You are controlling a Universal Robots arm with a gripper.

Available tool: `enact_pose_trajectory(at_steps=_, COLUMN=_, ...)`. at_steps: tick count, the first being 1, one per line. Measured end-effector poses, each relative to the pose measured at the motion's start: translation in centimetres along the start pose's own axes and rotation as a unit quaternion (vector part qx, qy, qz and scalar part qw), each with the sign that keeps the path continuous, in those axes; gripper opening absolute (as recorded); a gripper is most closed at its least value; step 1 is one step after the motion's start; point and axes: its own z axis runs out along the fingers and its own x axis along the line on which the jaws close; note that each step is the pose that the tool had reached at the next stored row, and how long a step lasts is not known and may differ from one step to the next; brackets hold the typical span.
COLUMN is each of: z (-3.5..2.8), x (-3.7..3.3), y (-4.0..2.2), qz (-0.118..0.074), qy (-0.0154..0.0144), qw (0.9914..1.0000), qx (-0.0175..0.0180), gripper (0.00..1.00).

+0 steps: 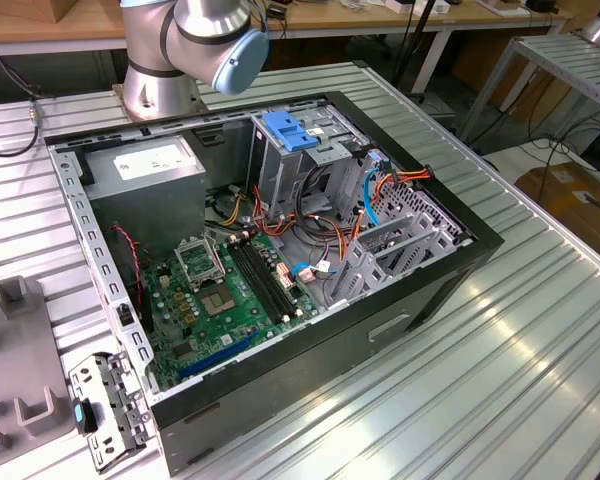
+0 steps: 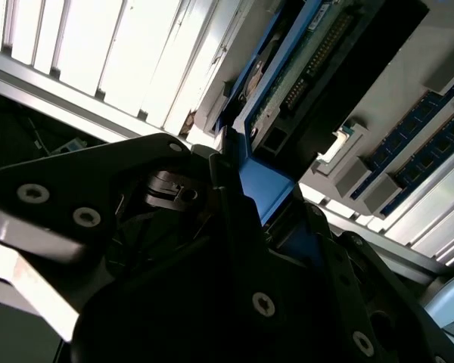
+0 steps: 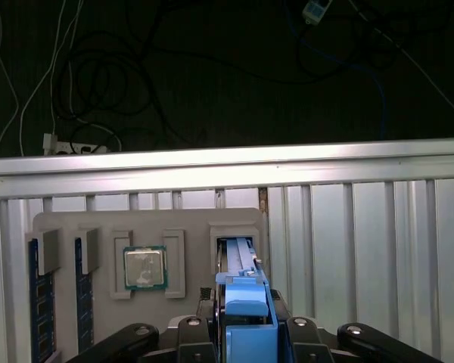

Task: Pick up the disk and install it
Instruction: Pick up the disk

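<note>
- the claw [image 3: 246, 334] is closed on the disk [image 3: 246, 301]. in the first wrist view its two dark fingers [image 3: 200, 333] sit tight against either side of the blue rail.
- the disk stands on its edge in a narrow slot of the grey tray [image 3: 189, 227], at the end of the tray beyond the chip.
- in the first wrist view the processor chip [image 3: 144, 268] lies flat in a square pocket of the tray, just beside the disk's slot. two memory sticks [image 3: 35, 302] stand in slots on the far side of the chip from the disk.
- the second wrist view looks along the disk's [image 2: 287, 83] broad face, with its green circuit board and a row of connector pins. the blue rail runs down into the claw [image 2: 266, 198], between the black fingers [image 2: 234, 219].
- in that same view the memory sticks [image 2: 424, 128] stand in the tray [image 2: 439, 45] on the far side of the disk from the bare table.
- the tray lies on a ribbed metal table [image 3: 363, 249]. past the table's edge, tangled cables [image 3: 98, 76] lie on a dark floor.
- the exterior view takes in the wider bench. one end of the tray [image 1: 10, 350] sits just beside an open computer case [image 1: 280, 250], and a small metal bracket [image 1: 105, 410] lies between the two. the arm's base [image 1: 160, 70] stands on the table beyond the case from the tray.
</note>
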Motion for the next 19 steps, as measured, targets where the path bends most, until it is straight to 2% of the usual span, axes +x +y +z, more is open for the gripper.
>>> enact_pose_trajectory(at_steps=19, z=0.01, x=0.00, y=0.00, qz=0.000, qy=-0.0002, qw=1.00000, qx=0.0005, gripper=0.37)
